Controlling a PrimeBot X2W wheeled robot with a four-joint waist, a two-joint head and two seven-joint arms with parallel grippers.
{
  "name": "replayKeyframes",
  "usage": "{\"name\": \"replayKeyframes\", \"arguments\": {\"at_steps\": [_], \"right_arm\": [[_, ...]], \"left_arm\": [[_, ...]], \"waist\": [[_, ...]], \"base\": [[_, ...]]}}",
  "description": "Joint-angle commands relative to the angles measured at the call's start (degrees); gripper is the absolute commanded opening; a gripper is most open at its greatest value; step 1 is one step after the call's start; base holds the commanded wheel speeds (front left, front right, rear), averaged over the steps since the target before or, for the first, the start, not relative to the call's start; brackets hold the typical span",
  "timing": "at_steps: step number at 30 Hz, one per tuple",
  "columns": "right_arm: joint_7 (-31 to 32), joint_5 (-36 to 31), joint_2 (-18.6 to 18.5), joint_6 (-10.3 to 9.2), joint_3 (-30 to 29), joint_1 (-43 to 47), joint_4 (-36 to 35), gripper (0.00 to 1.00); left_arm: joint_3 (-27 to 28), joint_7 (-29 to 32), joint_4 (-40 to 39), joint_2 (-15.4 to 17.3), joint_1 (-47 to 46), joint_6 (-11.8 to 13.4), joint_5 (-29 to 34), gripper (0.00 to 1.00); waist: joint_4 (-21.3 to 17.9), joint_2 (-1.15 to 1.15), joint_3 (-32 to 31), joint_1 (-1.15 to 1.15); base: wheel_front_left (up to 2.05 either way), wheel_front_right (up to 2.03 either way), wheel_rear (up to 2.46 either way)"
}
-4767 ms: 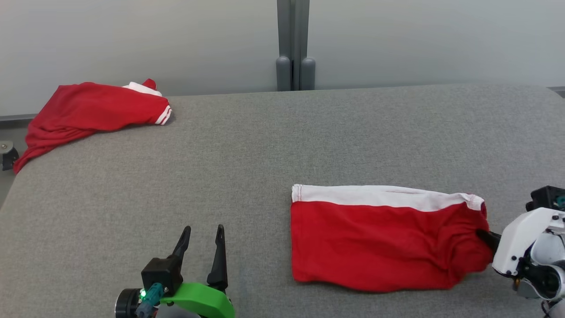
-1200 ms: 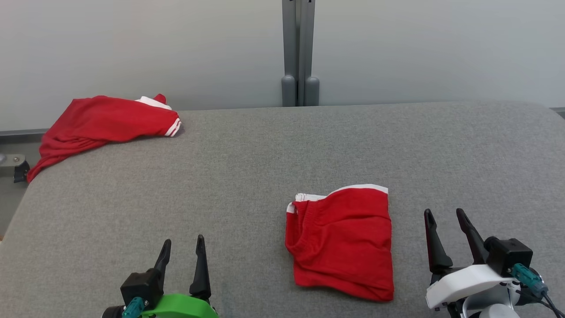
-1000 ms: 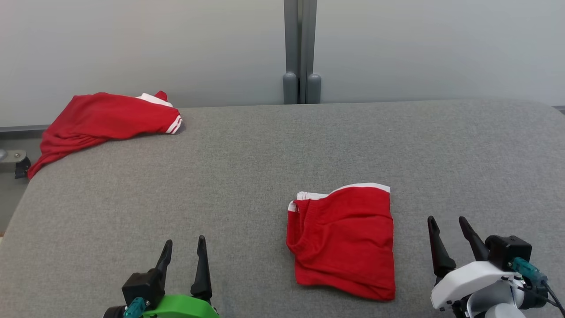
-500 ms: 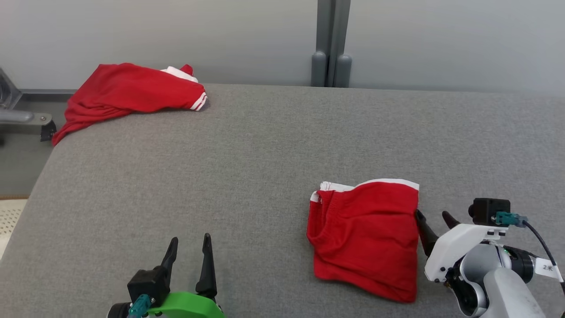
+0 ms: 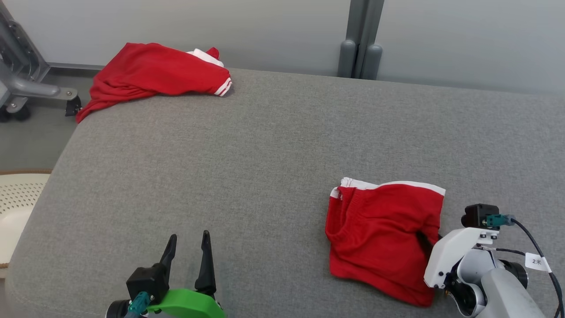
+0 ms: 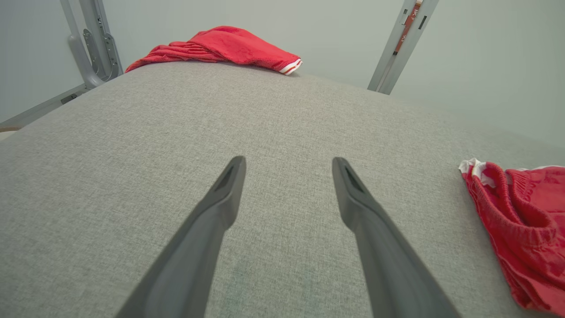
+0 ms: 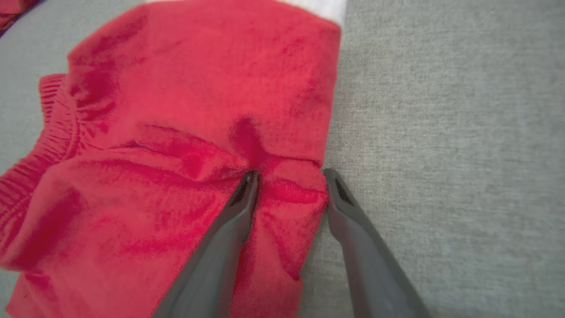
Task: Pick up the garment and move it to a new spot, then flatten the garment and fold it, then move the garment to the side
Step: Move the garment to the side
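Note:
The garment [image 5: 384,234], red shorts with a white band, lies folded on the grey padded table [image 5: 242,154] at the near right. It also shows at the right edge of the left wrist view [image 6: 521,221]. My right gripper [image 5: 426,240] is pressed onto its right edge. In the right wrist view the garment [image 7: 198,110] puckers around my right gripper [image 7: 291,176], whose fingers stand apart with a ridge of the cloth's edge between them. My left gripper [image 5: 189,238] rests open over bare table at the near left, with nothing between its fingers [image 6: 229,185].
A second red garment [image 5: 163,75] is heaped at the table's far left corner and also shows in the left wrist view [image 6: 220,46]. A grey post [image 5: 359,48] stands behind the table. A metal frame [image 5: 26,84] and a white perforated basket [image 5: 13,198] lie off the left edge.
The head camera has turned, shifting the whole picture. My right gripper has come in from beside the garment onto its right edge, and its fingers have narrowed. The left gripper has shifted and come down slightly.

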Motion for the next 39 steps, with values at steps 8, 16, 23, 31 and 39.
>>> {"name": "replayKeyframes", "arguments": {"at_steps": [8,16,23,31,39], "right_arm": [[-3.4,2.1,-2.0,-0.07,3.1,-3.6,2.0,0.0],[-7.5,1.5,-5.0,-0.06,4.5,-8.4,3.0,0.0],[-10.3,1.6,-4.1,-0.05,4.8,-11.5,4.7,0.0],[-13.6,2.7,-2.8,-0.05,7.3,-14.3,7.4,0.0],[-18.1,1.3,-5.8,-0.05,11.3,-19.3,11.8,0.0]], "left_arm": [[0.4,0.0,-0.7,0.1,0.6,-0.2,1.3,1.0],[0.4,0.0,-1.1,0.6,-1.5,-0.7,2.5,1.0],[-0.7,0.2,-0.6,1.5,-3.3,-1.2,3.4,1.0],[-1.5,1.4,-1.3,2.6,-4.9,-1.3,4.0,1.0],[-1.4,1.9,-3.3,3.2,-5.5,-0.5,4.0,1.0]], "waist": [[-7.4,0.0,0.9,0.0],[-22.9,0.0,3.8,0.0],[-34.3,0.0,6.4,0.0],[-37.5,0.0,7.6,0.0],[-31.9,0.0,8.0,0.0]], "base": [[0.0,0.0,0.0],[0.0,0.0,0.0],[0.0,0.0,0.0],[0.0,0.0,0.0],[0.0,0.0,0.0]]}}
